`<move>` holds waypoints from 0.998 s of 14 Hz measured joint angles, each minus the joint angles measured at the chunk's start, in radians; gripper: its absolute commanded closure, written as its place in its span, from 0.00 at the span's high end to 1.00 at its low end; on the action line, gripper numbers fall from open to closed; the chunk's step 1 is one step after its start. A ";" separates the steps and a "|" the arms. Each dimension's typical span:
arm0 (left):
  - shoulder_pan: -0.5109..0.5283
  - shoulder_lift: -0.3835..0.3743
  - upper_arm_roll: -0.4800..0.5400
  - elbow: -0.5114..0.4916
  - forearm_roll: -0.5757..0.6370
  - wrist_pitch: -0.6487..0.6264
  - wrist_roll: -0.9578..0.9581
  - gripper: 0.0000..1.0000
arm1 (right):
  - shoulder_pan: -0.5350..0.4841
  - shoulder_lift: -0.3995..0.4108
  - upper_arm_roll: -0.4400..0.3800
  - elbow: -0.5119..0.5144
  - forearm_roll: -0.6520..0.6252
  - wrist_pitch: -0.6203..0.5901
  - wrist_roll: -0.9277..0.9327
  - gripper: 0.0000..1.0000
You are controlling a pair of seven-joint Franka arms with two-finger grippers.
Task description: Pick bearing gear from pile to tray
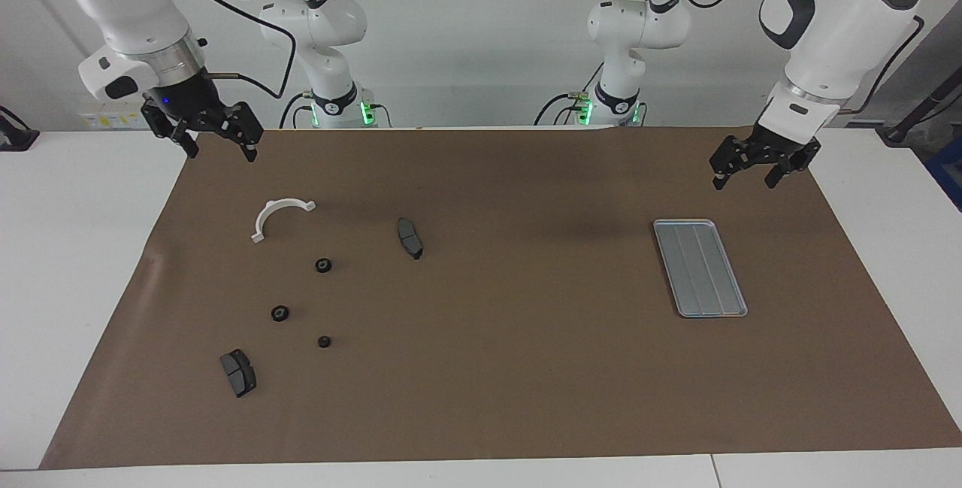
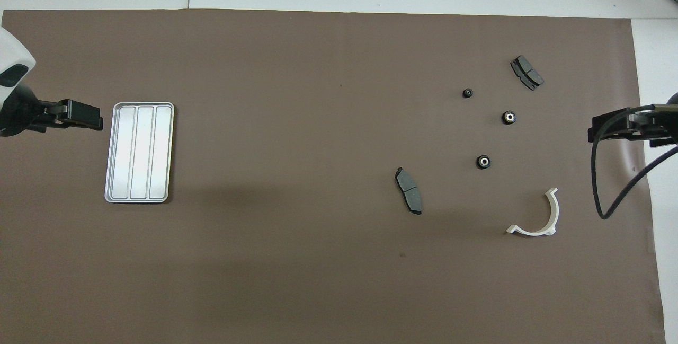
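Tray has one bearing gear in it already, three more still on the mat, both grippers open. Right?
Not quite. The tray holds nothing, as the overhead view shows. Three gears lie on the mat; left gripper and right gripper are open.
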 measured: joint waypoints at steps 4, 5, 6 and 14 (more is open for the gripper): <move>0.000 0.000 0.000 0.000 0.000 0.000 0.000 1.00 | 0.001 0.000 0.001 0.000 0.000 -0.001 0.000 1.00; 0.000 0.000 0.000 0.000 0.000 0.000 0.000 1.00 | 0.001 0.000 0.002 0.000 0.000 -0.001 0.000 1.00; 0.000 0.000 0.000 0.000 0.000 0.000 0.000 1.00 | 0.002 0.000 0.002 0.000 0.000 -0.002 0.000 1.00; 0.000 0.000 0.000 0.000 0.000 0.000 0.000 1.00 | 0.023 0.034 0.002 -0.065 0.020 0.143 0.000 1.00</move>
